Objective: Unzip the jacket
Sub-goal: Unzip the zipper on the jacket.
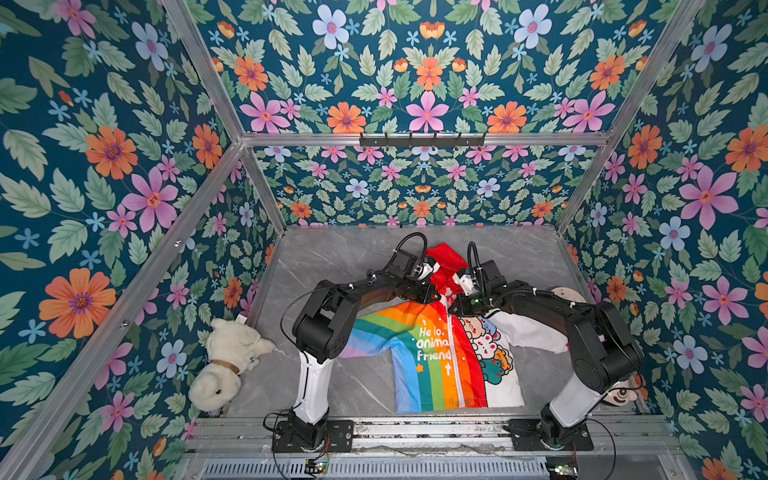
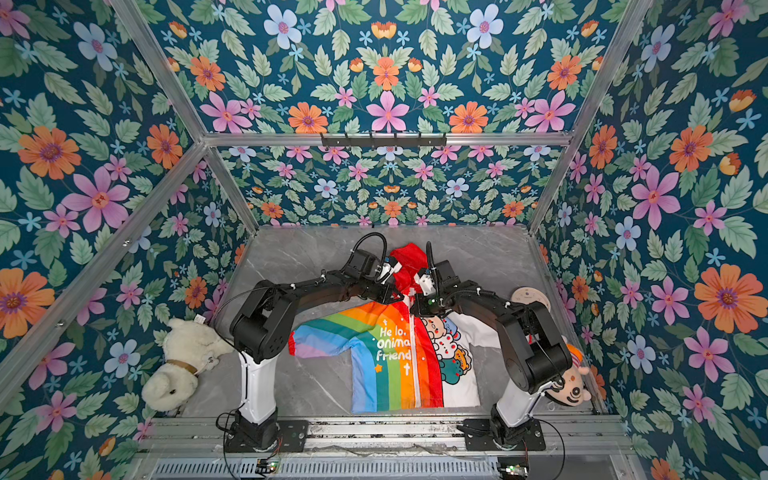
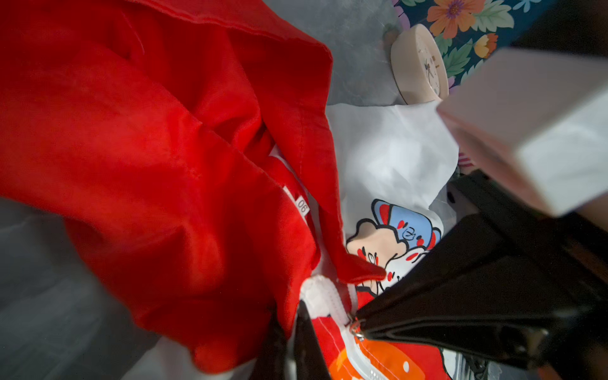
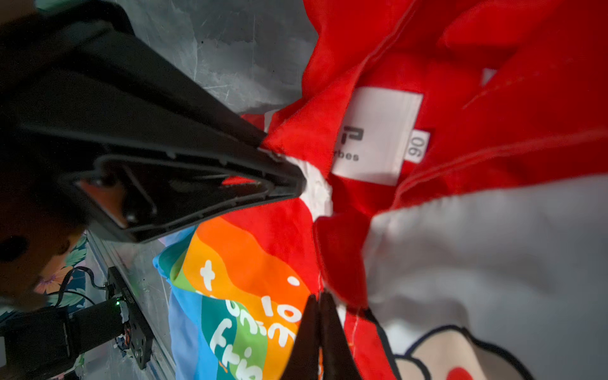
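You've got the jacket (image 1: 432, 374) flat on its back, front up, mid-table, hem at the near edge. Red hood (image 1: 446, 257) is bunched at the far end. The rainbow half (image 1: 419, 386) is on the left and carries white lettering (image 1: 432, 344). The white half (image 1: 505, 386) is on the right, with cartoon animals (image 1: 488, 349). White zipper (image 1: 456, 361) runs down the centre, closed along all that shows. Left sleeve (image 1: 365, 332) and right sleeve (image 1: 532, 332) spread outward. Size tag (image 4: 417, 145) at the neck reads 90.
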Motion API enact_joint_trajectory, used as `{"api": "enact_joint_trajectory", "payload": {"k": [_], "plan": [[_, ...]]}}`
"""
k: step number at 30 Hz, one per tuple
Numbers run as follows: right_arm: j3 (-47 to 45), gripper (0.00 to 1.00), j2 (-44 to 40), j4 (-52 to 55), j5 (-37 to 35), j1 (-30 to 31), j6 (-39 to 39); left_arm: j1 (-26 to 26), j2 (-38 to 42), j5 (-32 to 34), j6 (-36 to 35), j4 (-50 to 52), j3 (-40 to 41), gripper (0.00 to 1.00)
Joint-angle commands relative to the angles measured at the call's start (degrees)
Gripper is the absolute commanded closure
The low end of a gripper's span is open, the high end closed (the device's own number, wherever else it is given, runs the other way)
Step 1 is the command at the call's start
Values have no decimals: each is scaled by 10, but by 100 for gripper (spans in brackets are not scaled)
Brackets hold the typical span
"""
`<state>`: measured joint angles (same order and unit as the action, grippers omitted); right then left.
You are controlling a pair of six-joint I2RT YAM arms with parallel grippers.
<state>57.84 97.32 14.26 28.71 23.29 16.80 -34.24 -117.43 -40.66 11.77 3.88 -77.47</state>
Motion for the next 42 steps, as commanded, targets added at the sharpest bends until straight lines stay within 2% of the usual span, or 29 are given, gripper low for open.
{"api": "enact_joint_trajectory", "payload": {"k": [1,30,42], "plan": [[-3,100,-5,12,2,4,-5,5,-3,13,-14,4,-8,100],[-46,100,-17,-19,7,37,34,29,-22,12,-36,44,-54,100],[-58,100,-49,-23,-3,50,47,34,-32,14,-43,60,-79,100]]}}
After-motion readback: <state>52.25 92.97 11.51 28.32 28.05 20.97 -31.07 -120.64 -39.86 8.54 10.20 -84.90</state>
